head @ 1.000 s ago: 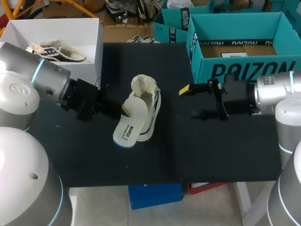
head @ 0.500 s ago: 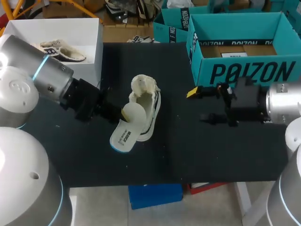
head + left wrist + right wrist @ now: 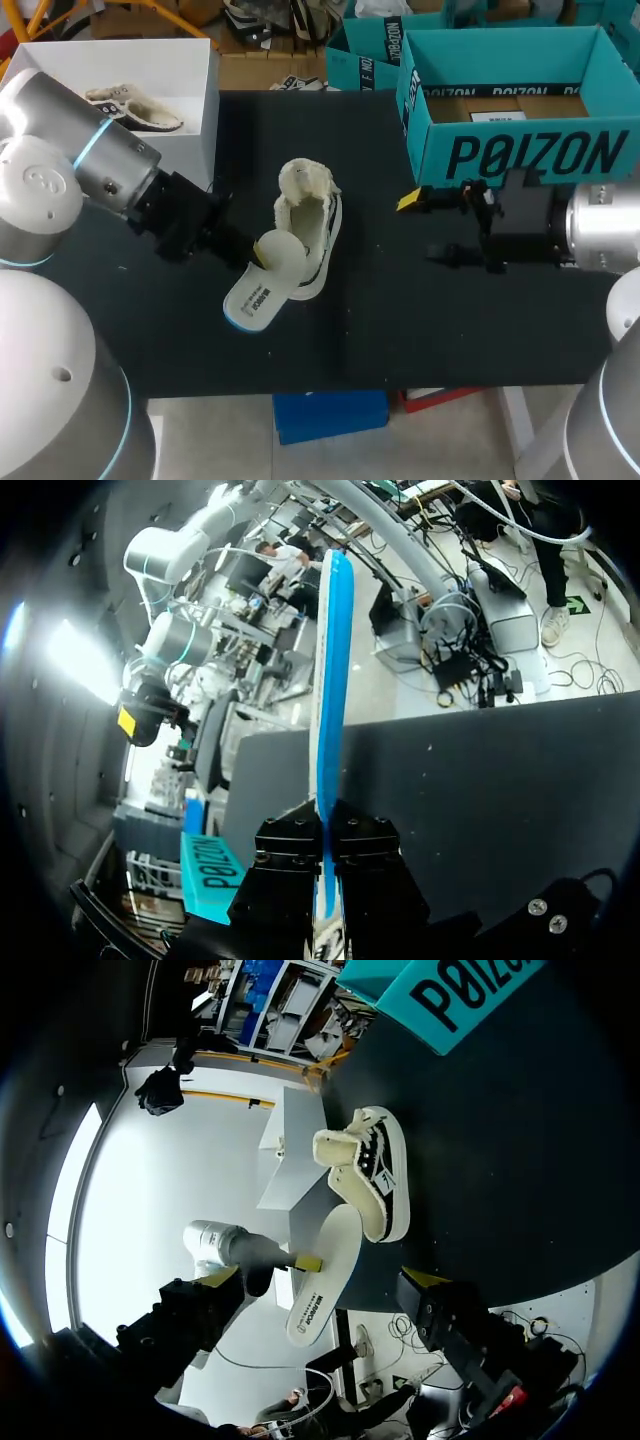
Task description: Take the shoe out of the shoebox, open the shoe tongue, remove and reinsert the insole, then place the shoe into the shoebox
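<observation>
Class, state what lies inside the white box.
One cream, dark-soled shoe lies in the white box. The left arm covers its near left corner, so anything there is hidden.

The shoe [image 3: 312,225] sits in the middle of the table [image 3: 400,320]. The insole [image 3: 258,290] lies at its left, in my left gripper [image 3: 258,252]. My right gripper [image 3: 425,228] is to the right, before the shoebox [image 3: 520,150]. A box [image 3: 205,90] stands back left.

Bare black table [image 3: 420,320] separates the shoe [image 3: 315,225] from the teal shoebox [image 3: 520,155], whose front wall stands upright.
</observation>
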`<state>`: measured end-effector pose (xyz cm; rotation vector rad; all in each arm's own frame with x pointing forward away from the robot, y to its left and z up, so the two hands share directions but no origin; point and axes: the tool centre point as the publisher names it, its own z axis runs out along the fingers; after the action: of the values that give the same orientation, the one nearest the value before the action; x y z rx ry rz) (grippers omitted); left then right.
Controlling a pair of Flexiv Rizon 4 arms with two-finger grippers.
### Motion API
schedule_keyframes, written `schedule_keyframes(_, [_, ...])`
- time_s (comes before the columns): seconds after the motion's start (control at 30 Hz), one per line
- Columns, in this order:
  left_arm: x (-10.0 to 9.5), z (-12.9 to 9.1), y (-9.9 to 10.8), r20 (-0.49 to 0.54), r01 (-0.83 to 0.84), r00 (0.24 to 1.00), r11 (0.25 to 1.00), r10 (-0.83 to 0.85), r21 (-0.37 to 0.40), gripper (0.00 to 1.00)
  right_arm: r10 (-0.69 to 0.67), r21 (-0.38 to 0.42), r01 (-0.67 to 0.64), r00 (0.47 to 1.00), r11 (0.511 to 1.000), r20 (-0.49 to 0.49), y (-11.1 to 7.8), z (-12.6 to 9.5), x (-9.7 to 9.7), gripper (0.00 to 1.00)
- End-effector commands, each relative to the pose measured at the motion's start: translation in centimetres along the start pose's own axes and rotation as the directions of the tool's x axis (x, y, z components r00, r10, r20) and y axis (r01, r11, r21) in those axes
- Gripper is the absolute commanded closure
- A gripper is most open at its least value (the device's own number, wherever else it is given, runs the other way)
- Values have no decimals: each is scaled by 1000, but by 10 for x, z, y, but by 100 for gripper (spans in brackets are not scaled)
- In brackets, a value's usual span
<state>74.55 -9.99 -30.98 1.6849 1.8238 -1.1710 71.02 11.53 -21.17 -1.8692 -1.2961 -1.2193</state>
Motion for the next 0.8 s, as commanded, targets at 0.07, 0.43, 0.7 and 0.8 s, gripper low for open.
schedule_keyframes(0.07, [0, 6, 14, -22, -8, 1000, 999, 9, 38, 100, 0, -1, 0, 1000, 1000, 0, 0, 1, 0, 0])
schedule_keyframes(0.43, [-4, 17, 45, -70, -26, 997, 997, 32, 78, 100, 0, -1, 0, 1000, 1000, 0, 0, 1, 0, 0])
schedule_keyframes(0.7, [-9, 23, 72, -102, -27, 994, 996, 36, 85, 100, 0, -1, 0, 1000, 1000, 0, 0, 1, 0, 0])
schedule_keyframes(0.8, [-12, 26, 80, -116, -33, 992, 996, 43, 85, 100, 0, -1, 0, 1000, 1000, 0, 0, 1, 0, 0])
